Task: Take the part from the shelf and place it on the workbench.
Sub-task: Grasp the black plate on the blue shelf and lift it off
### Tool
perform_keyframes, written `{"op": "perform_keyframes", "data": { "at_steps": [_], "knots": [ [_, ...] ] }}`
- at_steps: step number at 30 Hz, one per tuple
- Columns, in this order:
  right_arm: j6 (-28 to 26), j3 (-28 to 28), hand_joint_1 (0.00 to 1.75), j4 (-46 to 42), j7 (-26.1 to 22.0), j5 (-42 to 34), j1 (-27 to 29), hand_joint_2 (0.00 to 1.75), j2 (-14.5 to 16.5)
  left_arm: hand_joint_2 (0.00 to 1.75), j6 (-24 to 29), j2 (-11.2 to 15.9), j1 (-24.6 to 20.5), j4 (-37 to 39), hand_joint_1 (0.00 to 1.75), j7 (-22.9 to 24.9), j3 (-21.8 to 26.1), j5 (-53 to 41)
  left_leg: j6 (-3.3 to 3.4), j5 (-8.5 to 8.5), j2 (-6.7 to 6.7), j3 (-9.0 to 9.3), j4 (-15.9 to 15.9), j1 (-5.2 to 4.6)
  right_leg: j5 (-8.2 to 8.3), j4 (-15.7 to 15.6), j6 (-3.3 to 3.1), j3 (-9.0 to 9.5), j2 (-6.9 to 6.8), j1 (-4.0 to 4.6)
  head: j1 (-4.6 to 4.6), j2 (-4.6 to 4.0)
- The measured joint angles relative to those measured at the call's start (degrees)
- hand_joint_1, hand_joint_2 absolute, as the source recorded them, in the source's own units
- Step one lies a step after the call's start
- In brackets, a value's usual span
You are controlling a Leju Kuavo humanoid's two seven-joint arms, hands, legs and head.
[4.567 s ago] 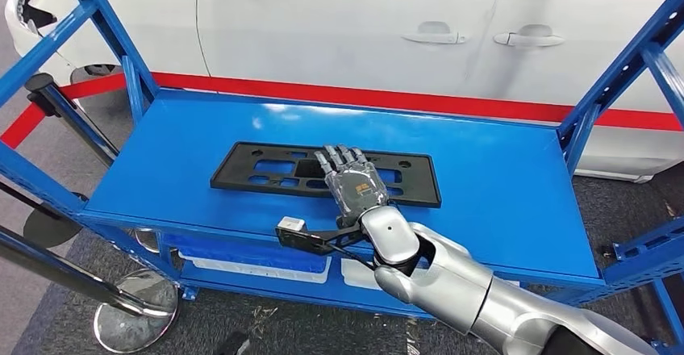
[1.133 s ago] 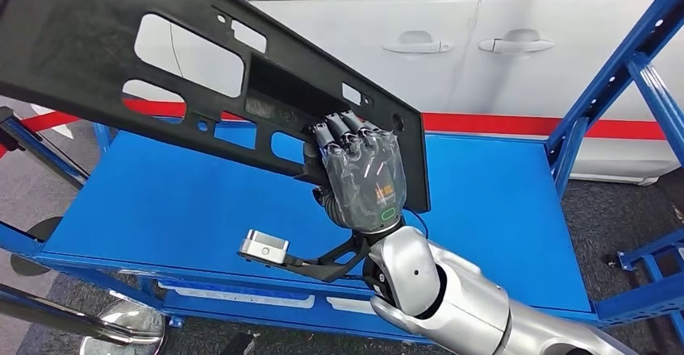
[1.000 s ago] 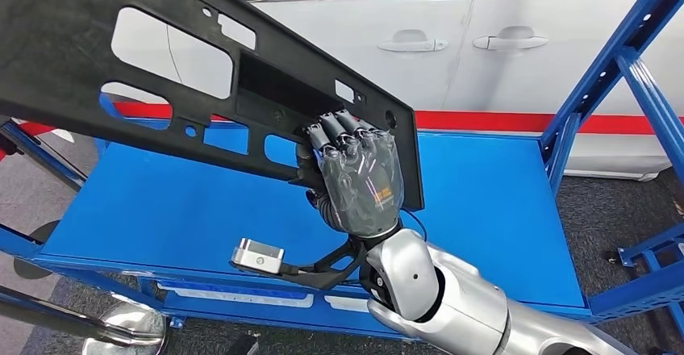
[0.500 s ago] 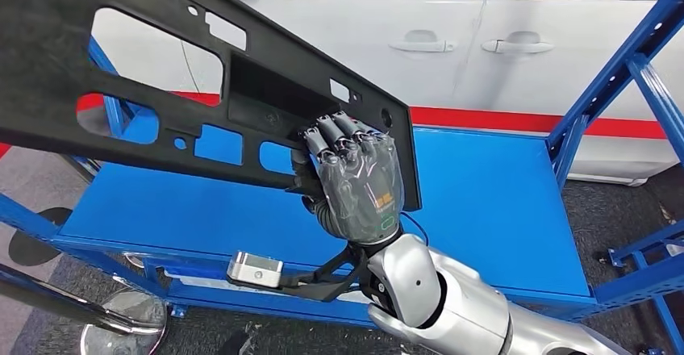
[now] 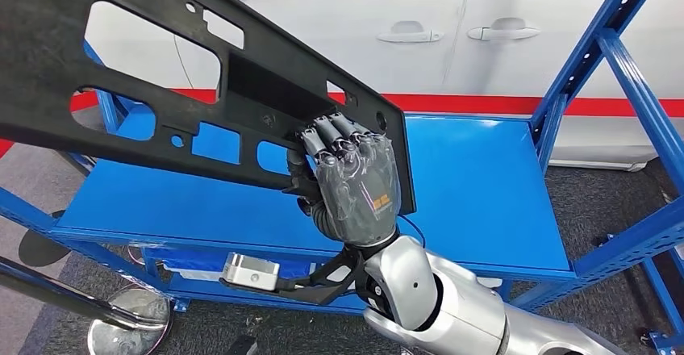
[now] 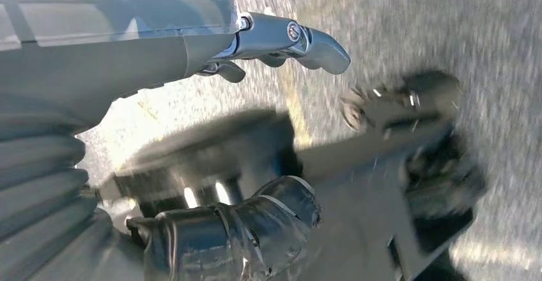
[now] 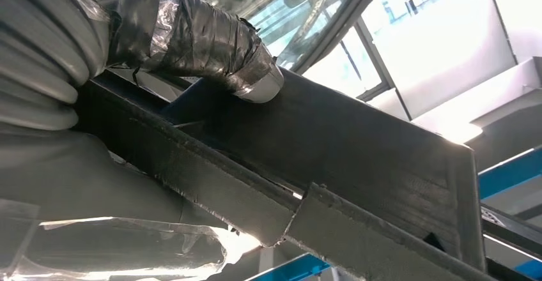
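Part in right hand

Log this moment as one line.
phase: carry | right robot hand: grips black panel, lifted above blue shelf | left robot hand: holds nothing

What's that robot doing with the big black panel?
It is fetching a part from storage. Its right hand grips a flat black plastic panel with cut-out openings near one end and holds it up, tilted, above the blue shelf. The panel is clear of the shelf surface, so the pick-up is done, and it has not yet been set down on a workbench. Its left hand hangs toward the floor, holding nothing. A white car is parked behind the shelf.
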Motion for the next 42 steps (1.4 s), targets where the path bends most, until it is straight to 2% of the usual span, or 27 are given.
{"op": "perform_keyframes", "data": {
  "at_steps": [1, 2, 3, 5, 7, 8, 11, 12, 13, 16, 17, 18, 19, 21, 22, 23, 26, 27, 29, 31, 32, 33, 34, 36, 38, 40, 42],
  "knots": [
    [0.0, 0.0, 1.75, 0.0, 0.0, 0.0, 0.0, 1.75, 0.1, 1.75, 0.0, 0.0, 0.0, 0.0, 0.0, 0.0, 0.0, 0.0, -0.2, -1.41, 0.0, -0.9, 3.0, 0.1, 0.27, 0.0, -0.02, -0.41, -0.01, 0.04, -0.01, 0.0],
    [-0.1, 0.0, 1.75, 0.0, 0.0, -0.1, 0.1, 1.75, 0.1, 1.75, 0.0, 0.0, 0.0, 0.0, 0.0, 0.0, 0.0, 0.0, -0.3, -1.87, 0.01, -1.09, 4.5, 0.15, 0.54, 0.1, -0.01, -0.82, -0.01, 0.07, -0.01, 0.0],
    [-0.1, 0.0, 1.75, 0.0, 0.0, -0.1, 0.2, 1.75, 0.1, 1.75, 0.0, 0.0, 0.0, 0.0, 0.0, 0.0, 0.0, 0.0, -0.29, -1.29, 0.01, -0.27, 4.0, 0.15, 0.79, 0.1, 0.03, -1.22, -0.01, 0.08, -0.01, 0.0],
    [-0.1, 0.0, 1.75, 0.0, 0.0, -0.2, 0.2, 1.75, 0.1, 1.75, 0.0, 0.0, 0.0, 0.0, 0.0, 0.1, 0.0, 0.0, 0.18, 1.46, -0.02, 4.22, -2.5, 0.08, 1.25, 0.3, 0.22, -1.8, 0.04, 0.09, -0.02, 0.0],
    [-0.2, 0.0, 1.75, 0.0, 0.0, -0.2, 0.2, 1.75, 0.2, 1.75, 0.1, 0.1, -0.2, 0.0, 0.0, 0.1, 0.0, 0.0, 0.87, 3.04, -0.07, 8.52, -9.2, -0.28, 1.73, 0.2, 0.71, -2.07, 0.03, 0.11, 0.02, 0.0],
    [-0.2, 0.0, 1.75, 0.0, 0.0, -0.2, 0.2, 1.75, 0.2, 1.75, 0.1, 0.1, -0.2, 0.0, 0.0, 0.1, 0.0, 0.0, 1.15, 3.21, -0.1, 9.41, -10.9, -0.52, 2.01, 0.1, 1.06, -2.11, 0.0, 0.06, -0.03, 0.0],
    [-0.3, 0.0, 1.75, 0.0, 0.0, -0.3, 0.2, 1.75, 0.3, 1.75, 0.1, 0.2, -0.2, 0.0, 0.0, 0.1, 0.0, 0.0, 1.97, 4.18, -0.02, 9.32, -12.0, -0.7, 2.61, -0.3, 2.18, -2.2, -0.05, -0.02, -0.17, 0.0],
    [-0.3, 0.0, 1.75, 0.0, 0.0, -0.3, 0.2, 1.75, 0.3, 1.75, 0.1, 0.2, -0.2, 0.0, 0.0, 0.2, 0.0, 0.0, 2.38, 4.69, 0.08, 9.22, -12.4, -0.54, 1.91, 0.3, 2.47, -2.51, -0.04, 0.04, -0.07, 0.0],
    [-0.3, 0.0, 1.75, 0.0, 0.0, -0.3, 0.2, 1.75, 0.3, 1.75, 0.1, 0.1, -0.2, 0.0, 0.0, 0.2, 0.0, 0.0, 2.81, 5.26, 0.21, 9.03, -12.9, -0.35, 0.37, 2.0, 2.71, -3.19, 0.0, 0.09, 0.05, 0.0],
    [-0.3, 0.0, 1.75, 0.0, -0.1, -0.3, 0.3, 1.75, 0.3, 1.75, 0.1, 0.1, -0.3, 0.0, 0.0, 0.2, 0.0, -0.1, 3.46, 6.36, 0.38, 7.68, -12.9, -0.22, -6.14, 12.1, 3.24, -6.74, 0.06, 0.01, 0.32, 0.0],
    [-0.3, 0.0, 1.75, 0.0, -0.1, -0.3, 0.4, 1.75, 0.3, 1.75, 0.1, 0.1, -0.3, 0.0, 0.0, 0.2, 0.0, -0.1, 3.43, 6.59, 0.4, 7.13, -12.7, -0.2, -7.01, 14.4, 3.42, -7.24, 0.04, -0.05, 0.31, 0.0],
    [-0.3, 0.0, 1.75, 0.0, -0.1, -0.3, 0.5, 1.75, 0.3, 1.75, 0.1, 0.1, -0.2, 0.0, 0.0, 0.2, 0.0, -0.1, 3.35, 6.78, 0.39, 6.56, -12.5, -0.17, -6.84, 14.8, 3.56, -6.79, 0.03, -0.14, 0.32, 0.0],
    [-0.3, 0.0, 1.75, 0.1, 0.0, -0.3, 0.5, 1.75, 0.2, 1.75, 0.1, 0.1, -0.2, 0.0, 0.0, 0.2, 0.0, -0.1, 3.23, 6.92, 0.38, 6.03, -12.1, -0.11, -5.71, 12.8, 3.67, -5.21, 0.01, -0.25, 0.33, 0.0],
    [-0.3, 0.0, 1.75, 0.1, 0.0, -0.3, 0.4, 1.75, 0.2, 1.75, 0.1, 0.0, -0.2, 0.0, 0.0, 0.1, 0.0, -0.1, 2.83, 6.98, 0.33, 5.0, -11.1, -0.03, -3.26, 5.5, 3.69, -0.43, 0.0, -0.39, 0.33, 0.0],
    [-0.3, 0.0, 1.75, 0.1, 0.0, -0.3, 0.4, 1.75, 0.3, 1.75, 0.1, 0.0, -0.2, 0.0, 0.0, 0.1, 0.0, -0.1, 2.53, 7.02, 0.3, 4.57, -10.6, -0.04, -2.6, 2.8, 3.49, 1.21, 0.1, -0.28, 0.32, 0.0],
    [-0.4, 0.0, 1.75, 0.0, -0.1, -0.3, 0.4, 1.75, 0.3, 1.75, 0.0, 0.0, -0.2, 0.0, 0.0, 0.1, 0.0, -0.1, 2.18, 7.1, 0.27, 4.27, -10.3, -0.07, -2.36, 1.3, 3.2, 1.98, 0.2, -0.18, 0.32, 0.0],
    [-0.4, 0.0, 1.75, 0.0, -0.5, -0.6, 0.3, 1.75, 0.3, 1.75, 0.0, 0.0, -0.2, 0.0, 0.0, 0.1, 0.0, -0.2, 1.21, 7.46, 0.13, 3.89, -9.8, -0.23, -1.89, 0.8, 1.88, 1.53, 0.31, -0.26, 0.25, 0.0],
    [-0.4, 0.0, 1.75, 0.0, -0.7, -0.6, 0.3, 1.75, 0.3, 1.75, 0.0, 0.1, -0.2, 0.0, 0.0, 0.1, 0.0, -0.2, 0.89, 6.91, 0.09, 3.56, -9.3, -0.21, -1.6, 0.6, 1.42, 1.34, 0.25, -0.37, 0.16, 0.0],
    [-0.4, 0.0, 1.75, 0.0, -0.8, -0.7, 0.2, 1.75, 0.3, 1.75, 0.0, 0.1, -0.2, 0.0, 0.0, 0.1, 0.0, -0.2, 0.28, 3.59, 0.07, 1.95, -5.5, -0.01, -0.79, 0.3, 0.61, 0.7, 0.13, -0.48, 0.02, 0.0],
    [-0.4, 0.0, 1.75, 0.0, -0.8, -0.7, 0.2, 1.75, 0.4, 1.75, -0.2, 0.1, -0.2, 0.0, 0.0, 0.1, -0.1, -0.2, -0.12, -0.75, 0.07, -0.41, 1.4, 0.09, -0.13, 0.3, 0.24, -0.17, 0.12, -0.32, -0.09, 0.0],
    [-0.4, 0.0, 1.75, 0.1, -0.8, -0.8, 0.2, 1.75, 0.4, 1.75, -0.2, 0.1, -0.2, 0.0, 0.0, 0.1, -0.1, -0.2, -0.16, -1.85, 0.07, -1.07, 4.0, 0.11, 0.19, 0.3, 0.16, -0.65, 0.13, -0.2, -0.1, 0.0],
    [-0.5, 0.0, 1.75, 0.1, -0.8, -0.8, 0.2, 1.75, 0.4, 1.75, -0.3, 0.1, -0.2, 0.0, 0.0, 0.1, -0.1, -0.3, -0.06, -1.9, 0.06, -0.86, 4.8, 0.09, 0.5, 0.3, 0.1, -1.09, 0.15, -0.06, -0.11, 0.0],
    [-0.5, 0.0, 1.75, 0.1, -0.8, -0.9, 0.2, 1.75, 0.4, 1.75, -0.3, 0.1, -0.2, 0.0, 0.0, 0.1, -0.1, -0.3, 0.2, -0.99, 0.05, 0.36, 3.6, 0.02, 0.79, 0.4, 0.07, -1.48, 0.18, 0.1, -0.11, 0.0],
    [-0.5, 0.0, 1.75, 0.1, -0.8, -1.0, 0.2, 1.75, 0.4, 1.75, -0.3, 0.3, -0.2, 0.0, 0.0, 0.1, -0.2, -0.4, 1.3, 1.79, -0.01, 5.03, -3.4, -0.39, 1.29, 0.4, 0.08, -1.96, 0.22, 0.34, -0.1, 0.0],
    [-0.5, 0.0, 1.75, 0.1, -0.8, -1.0, 0.1, 1.75, 0.4, 1.75, -0.3, 0.5, -0.4, 0.0, 0.0, 0.1, -0.2, -0.5, 2.33, 3.05, -0.05, 8.83, -9.7, -0.92, 1.78, 0.3, 0.42, -2.21, 0.17, 0.4, -0.08, 0.0],
    [-0.6, 0.0, 1.75, 0.1, -0.8, -1.1, 0.1, 1.75, 0.4, 1.75, -0.3, 0.7, -0.4, 0.0, 0.0, 0.1, -0.3, -0.5, 2.81, 3.3, -0.11, 9.73, -11.5, -1.31, 2.4, 0.0, 1.09, -2.32, 0.08, 0.21, -0.11, 0.0],
    [-0.7, 0.0, 1.75, 0.1, -0.8, -1.1, 0.1, 1.75, 0.4, 1.75, -0.3, 0.8, -0.3, 0.0, 0.0, 0.1, -0.3, -0.5, 3.17, 4.35, 0.01, 9.82, -12.6, -1.09, 2.44, -0.1, 1.75, -2.44, 0.1, 0.23, -0.1, 0.0]
  ]
}}
